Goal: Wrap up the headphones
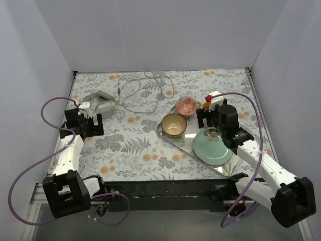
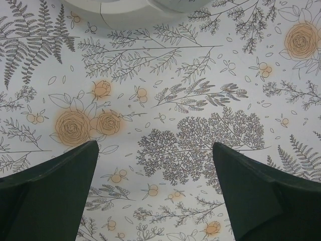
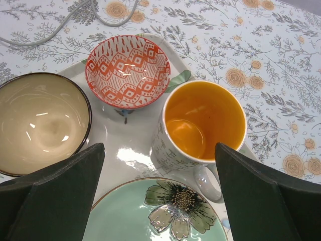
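Headphones [image 1: 102, 103] far left on flowered table [image 1: 130, 148], cable [image 1: 123, 103] looped beside them, left gripper [image 1: 85, 111] close by. Right gripper [image 1: 206, 116] above tray [image 1: 189, 139] with tan bowl [image 1: 174, 125], red bowl [image 1: 186, 106], green plate [image 1: 213, 149].

From where I stand the two arms match: white boxy links between chunky black joint housings. The left arm [image 1: 70, 155] trails a thin purple cable [image 1: 43, 113] looping to its black base [image 1: 64, 193]. The right arm [image 1: 261, 163] has one too, plus a red dot [image 1: 208, 98] on its white wrist. The left gripper [image 2: 155, 143] and right gripper [image 3: 159, 145] both end in dark matte wedge-shaped fingers [image 3: 55, 196].
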You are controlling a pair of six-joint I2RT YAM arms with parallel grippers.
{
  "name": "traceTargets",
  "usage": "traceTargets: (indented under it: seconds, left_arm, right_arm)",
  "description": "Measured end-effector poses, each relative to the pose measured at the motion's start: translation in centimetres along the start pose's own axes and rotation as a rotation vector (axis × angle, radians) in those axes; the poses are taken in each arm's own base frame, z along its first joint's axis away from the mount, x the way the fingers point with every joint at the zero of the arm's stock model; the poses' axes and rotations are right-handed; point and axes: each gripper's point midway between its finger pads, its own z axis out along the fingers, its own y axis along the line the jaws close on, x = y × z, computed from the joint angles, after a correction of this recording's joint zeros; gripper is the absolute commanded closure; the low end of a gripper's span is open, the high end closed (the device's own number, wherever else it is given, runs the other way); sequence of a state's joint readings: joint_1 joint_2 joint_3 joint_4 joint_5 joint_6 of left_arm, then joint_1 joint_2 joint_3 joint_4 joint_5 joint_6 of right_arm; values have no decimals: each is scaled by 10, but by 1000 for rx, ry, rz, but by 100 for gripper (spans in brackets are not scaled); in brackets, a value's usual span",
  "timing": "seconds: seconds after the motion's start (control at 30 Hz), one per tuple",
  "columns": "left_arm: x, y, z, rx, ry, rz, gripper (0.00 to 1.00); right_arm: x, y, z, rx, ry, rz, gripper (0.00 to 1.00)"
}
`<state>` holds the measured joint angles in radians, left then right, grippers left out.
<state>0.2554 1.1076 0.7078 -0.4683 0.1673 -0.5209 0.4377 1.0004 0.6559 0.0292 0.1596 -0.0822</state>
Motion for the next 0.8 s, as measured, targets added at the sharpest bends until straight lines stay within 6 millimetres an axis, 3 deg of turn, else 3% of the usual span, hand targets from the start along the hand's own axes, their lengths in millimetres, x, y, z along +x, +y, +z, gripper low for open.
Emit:
traceTargets:
  seconds: [0.2, 0.33, 0.43, 0.5, 0.6, 0.7, 0.8]
  left_arm:
    - [-12, 3, -7, -20, -10, -7, 2]
    - [-58, 18, -15, -96, -97, -12, 2]
    - [-108, 30, -9, -129, -156, -33, 2]
    - [-136, 36, 5, -138, -173, -58, 2]
    - [-161, 44, 37, -139, -159, -97, 5]
    - [-164, 51, 75, -141, -104, -130, 8]
    - [-147, 57, 106, -157, -30, -148, 8]
  right_arm:
    - [0, 0, 0, 2, 0, 0, 1]
    - [0, 0, 0, 2, 1, 0, 1]
    - [1, 0, 0, 2, 2, 0, 1]
    - [1, 0, 1, 2, 5, 0, 2]
    - [3, 0, 2, 1, 10, -1, 2]
    - [3, 0, 2, 0, 11, -1, 1]
    - [5, 1, 3, -1, 18, -2, 2]
